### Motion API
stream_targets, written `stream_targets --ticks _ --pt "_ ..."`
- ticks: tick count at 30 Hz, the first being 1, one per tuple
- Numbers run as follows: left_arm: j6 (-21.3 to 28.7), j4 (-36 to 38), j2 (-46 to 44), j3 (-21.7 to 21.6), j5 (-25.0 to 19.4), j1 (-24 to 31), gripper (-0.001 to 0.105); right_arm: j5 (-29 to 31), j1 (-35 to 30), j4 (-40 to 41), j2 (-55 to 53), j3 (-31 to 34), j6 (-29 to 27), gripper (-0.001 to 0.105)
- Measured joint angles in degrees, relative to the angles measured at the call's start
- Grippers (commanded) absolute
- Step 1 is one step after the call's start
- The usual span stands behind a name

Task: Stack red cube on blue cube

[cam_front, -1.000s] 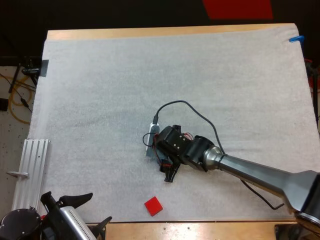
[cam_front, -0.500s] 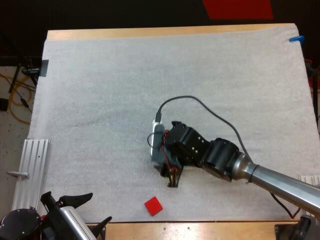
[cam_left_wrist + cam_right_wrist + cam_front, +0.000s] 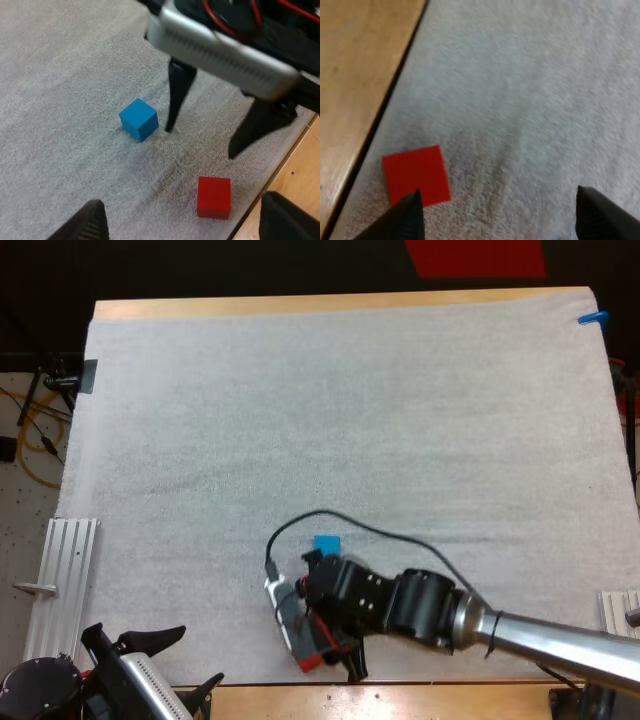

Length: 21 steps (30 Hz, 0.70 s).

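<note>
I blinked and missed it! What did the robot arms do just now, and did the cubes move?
The right gripper swung from the middle of the mat toward its near edge. It now hangs open by the red cube, not gripping it. That move uncovered the blue cube, which the arm hid before. Nothing was grabbed. The red cube stayed put, and the left gripper did not move.

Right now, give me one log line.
right claw open by red cube | left claw open | blue cube bare | stack not done
</note>
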Motion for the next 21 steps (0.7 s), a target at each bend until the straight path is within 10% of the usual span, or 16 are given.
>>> stream_targets --ticks 21 --pt "1.19 0.0 0.0 0.0 0.0 0.0 0.063 -0.03 1.71 2.05 9.59 0.0 -1.49 0.061"
